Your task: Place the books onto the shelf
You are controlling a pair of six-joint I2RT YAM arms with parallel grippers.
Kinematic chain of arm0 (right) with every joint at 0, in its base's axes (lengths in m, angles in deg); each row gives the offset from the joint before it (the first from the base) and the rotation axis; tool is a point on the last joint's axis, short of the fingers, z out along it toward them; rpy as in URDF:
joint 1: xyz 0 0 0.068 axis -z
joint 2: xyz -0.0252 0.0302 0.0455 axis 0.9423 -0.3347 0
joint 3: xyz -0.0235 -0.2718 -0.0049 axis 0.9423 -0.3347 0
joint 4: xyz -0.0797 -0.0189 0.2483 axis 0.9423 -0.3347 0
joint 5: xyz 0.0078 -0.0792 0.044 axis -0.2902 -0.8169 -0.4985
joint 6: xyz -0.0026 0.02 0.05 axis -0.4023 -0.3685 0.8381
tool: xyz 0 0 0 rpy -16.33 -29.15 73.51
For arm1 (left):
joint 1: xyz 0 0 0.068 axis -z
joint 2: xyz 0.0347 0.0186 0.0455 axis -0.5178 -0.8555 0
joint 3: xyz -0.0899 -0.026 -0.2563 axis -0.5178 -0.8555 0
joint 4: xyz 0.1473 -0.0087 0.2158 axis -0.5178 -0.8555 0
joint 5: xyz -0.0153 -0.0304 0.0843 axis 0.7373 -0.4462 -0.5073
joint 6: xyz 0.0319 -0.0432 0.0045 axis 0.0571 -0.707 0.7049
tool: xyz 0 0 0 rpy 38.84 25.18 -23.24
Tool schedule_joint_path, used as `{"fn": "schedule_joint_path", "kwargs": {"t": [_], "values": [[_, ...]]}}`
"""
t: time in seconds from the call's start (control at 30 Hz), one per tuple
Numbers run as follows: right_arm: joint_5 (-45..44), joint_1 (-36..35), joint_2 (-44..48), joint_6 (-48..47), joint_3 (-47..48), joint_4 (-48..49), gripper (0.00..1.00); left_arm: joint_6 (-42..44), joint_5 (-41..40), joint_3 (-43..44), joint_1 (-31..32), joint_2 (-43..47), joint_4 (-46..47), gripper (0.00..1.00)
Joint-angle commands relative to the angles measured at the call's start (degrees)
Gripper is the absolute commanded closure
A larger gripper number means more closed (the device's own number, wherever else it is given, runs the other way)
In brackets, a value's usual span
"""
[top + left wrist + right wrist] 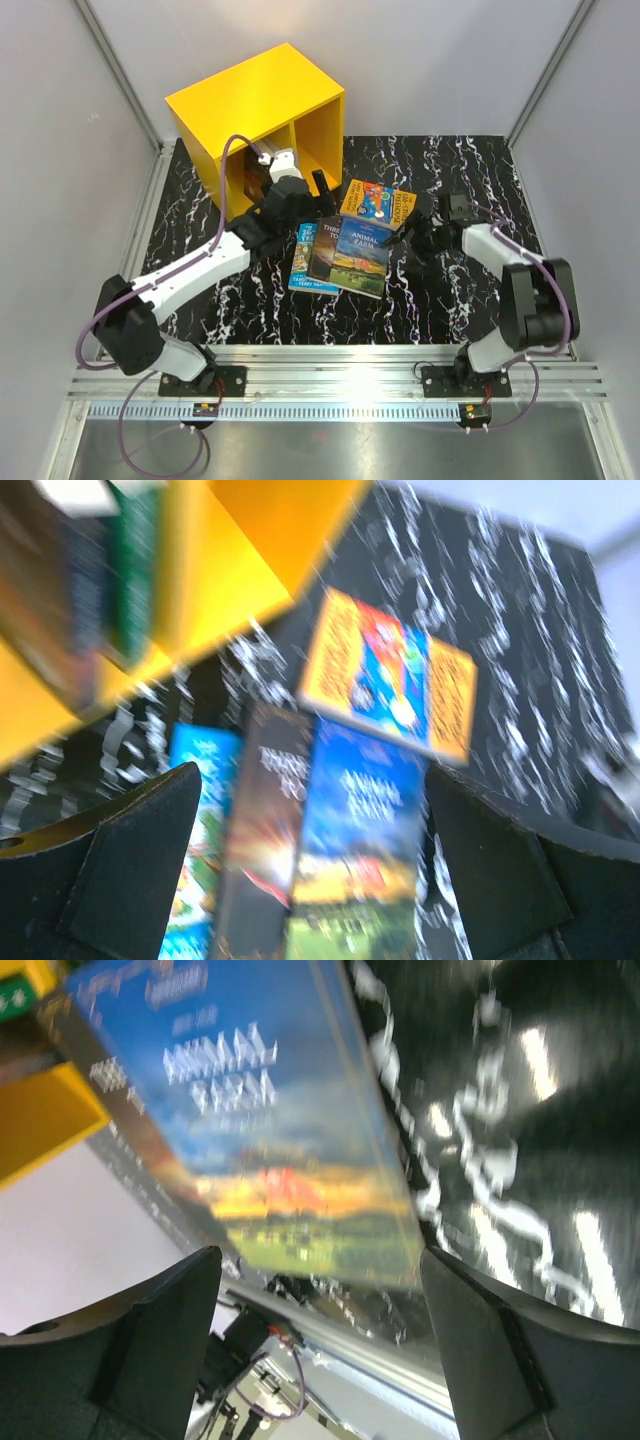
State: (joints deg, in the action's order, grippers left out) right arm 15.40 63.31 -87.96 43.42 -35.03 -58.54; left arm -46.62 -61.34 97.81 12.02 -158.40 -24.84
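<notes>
Books status: four lie flat on the table just in front of the shelf. There's an orange-yellow book at the back. Just in front of it sits a fanned row of a light-blue book, a dark book and the Animal Farm book, overlapping, with Animal Farm on top. At least two more stand upright inside the shelf. Their spines show in the left wrist view, blurry, and I can't tell which compartment. Left gripper hangs near the shelf mouth, jaws spread wide, nothing in them. Right gripper is wide and empty too, hovering just beside the Animal Farm book's right edge. My guess on handling: these are thin, light paperbacks with glossy covers, so they'll flex and slide rather than lift cleanly. Pinching one flat from above probably won't work. I'd go for a free edge, ideally the spine side where it's stiffest, and the top one has its right edge clear. Watch that it doesn't drag the ones underneath along.
</notes>
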Motion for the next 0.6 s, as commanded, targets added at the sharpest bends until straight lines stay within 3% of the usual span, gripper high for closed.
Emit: {"fn": "schedule_joint_path", "kwargs": {"t": [0.0,0.17,0.3,0.47,0.57], "values": [[-2.3,-0.2,-6.9,-3.5,6.0,1.2,0.12,-4.3,16.5,2.2,-1.4,-2.1,-1.5,0.01],[-4.1,-0.2,-13.4,-6.9,9.9,0.2,0.13,-9.2,29.6,0.0,-4.3,-8.2,5.3,0.03],[-2.9,-0.2,-15.9,-5.1,6.4,5.3,0.15,-9.5,33.3,-3.3,-5.5,-11.9,10.1,0.04],[1.8,-0.2,-21.1,0.3,2.0,16.9,0.29,-10.0,39.8,-3.2,-7.3,-19.3,15.0,0.06],[3.2,-0.2,-24.0,2.8,1.4,20.7,0.37,-6.9,41.0,-0.5,-8.0,-22.3,10.9,0.08]]}}
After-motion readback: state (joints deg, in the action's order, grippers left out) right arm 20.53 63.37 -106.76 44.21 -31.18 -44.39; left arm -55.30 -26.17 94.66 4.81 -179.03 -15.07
